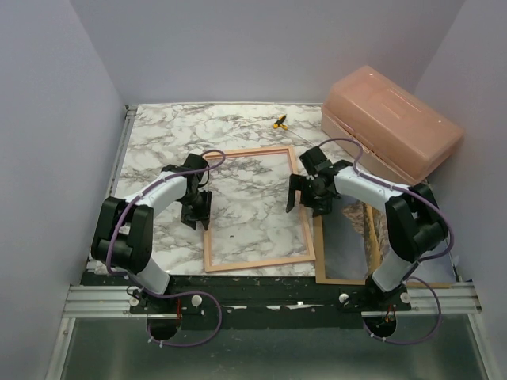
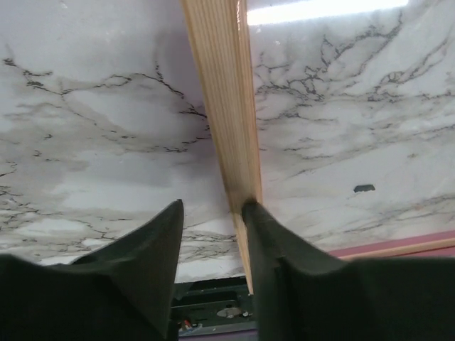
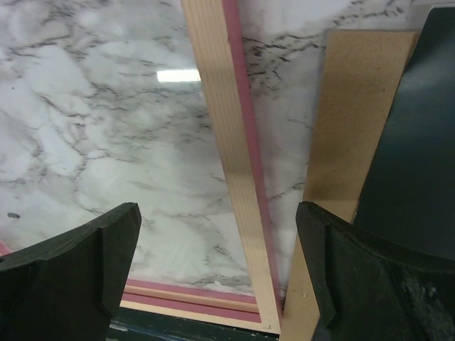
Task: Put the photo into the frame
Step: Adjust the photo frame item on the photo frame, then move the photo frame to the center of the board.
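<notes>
The left pincer (image 1: 196, 212), slightly parted, touches the left rail of the frame (image 1: 257, 263), which lies wood-side up on the marble surface (image 1: 158, 134). The right pincer (image 1: 304, 196) gapes over its right rail. The photo (image 1: 346, 237) rests on the brown board (image 3: 348, 106) beside it.

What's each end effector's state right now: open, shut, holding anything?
Left end effector: open, holding nothing; the frame rail runs by one finger.
Right end effector: wide open, holding nothing, fingers either side of a frame rail.
</notes>
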Motion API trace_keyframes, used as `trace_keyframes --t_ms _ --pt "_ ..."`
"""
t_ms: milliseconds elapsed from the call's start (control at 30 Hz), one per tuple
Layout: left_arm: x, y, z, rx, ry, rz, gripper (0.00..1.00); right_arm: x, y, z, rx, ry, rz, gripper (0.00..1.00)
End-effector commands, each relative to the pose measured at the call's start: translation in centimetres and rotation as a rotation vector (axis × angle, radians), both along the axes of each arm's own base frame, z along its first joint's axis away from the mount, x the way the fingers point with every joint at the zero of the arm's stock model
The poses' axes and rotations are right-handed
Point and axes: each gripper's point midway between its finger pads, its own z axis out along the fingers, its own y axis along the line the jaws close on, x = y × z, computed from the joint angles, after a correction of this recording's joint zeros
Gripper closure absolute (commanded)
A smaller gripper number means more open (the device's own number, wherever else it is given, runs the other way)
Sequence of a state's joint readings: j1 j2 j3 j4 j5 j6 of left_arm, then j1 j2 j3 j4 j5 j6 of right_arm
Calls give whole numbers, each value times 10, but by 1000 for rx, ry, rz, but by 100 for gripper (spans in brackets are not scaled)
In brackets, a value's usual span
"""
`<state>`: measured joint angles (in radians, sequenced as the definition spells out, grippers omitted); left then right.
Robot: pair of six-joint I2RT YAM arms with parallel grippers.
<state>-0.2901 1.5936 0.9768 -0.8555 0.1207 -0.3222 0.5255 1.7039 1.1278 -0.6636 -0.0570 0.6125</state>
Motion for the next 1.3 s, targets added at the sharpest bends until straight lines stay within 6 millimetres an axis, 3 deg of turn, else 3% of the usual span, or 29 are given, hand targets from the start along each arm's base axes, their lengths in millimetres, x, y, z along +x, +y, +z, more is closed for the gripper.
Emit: trace_keyframes --t_ms 0,100,200,367,567,800,1067,1267 --pt "2 -14 2 -77 -57 -20 46 -5 7 0 136 18 -20 2" --pt "7 -20 14 -139 -106 -9 31 -9 5 -6 174 37 -37 5" --pt "11 -26 22 -224 -124 20 30 -12 4 -12 187 48 -44 9" --pt "20 -40 28 -355 -123 76 30 -14 4 -17 192 61 -35 14" --pt "27 -32 13 -281 -78 148 32 -15 6 -23 196 78 -26 18" --pt "42 -34 16 -279 -79 158 39 -9 19 -19 253 76 7 26" --pt "65 -33 24 -270 -96 169 42 10 31 -17 276 64 29 35" --pt "82 -23 25 -234 -105 190 42 31 41 -17 284 47 31 35"
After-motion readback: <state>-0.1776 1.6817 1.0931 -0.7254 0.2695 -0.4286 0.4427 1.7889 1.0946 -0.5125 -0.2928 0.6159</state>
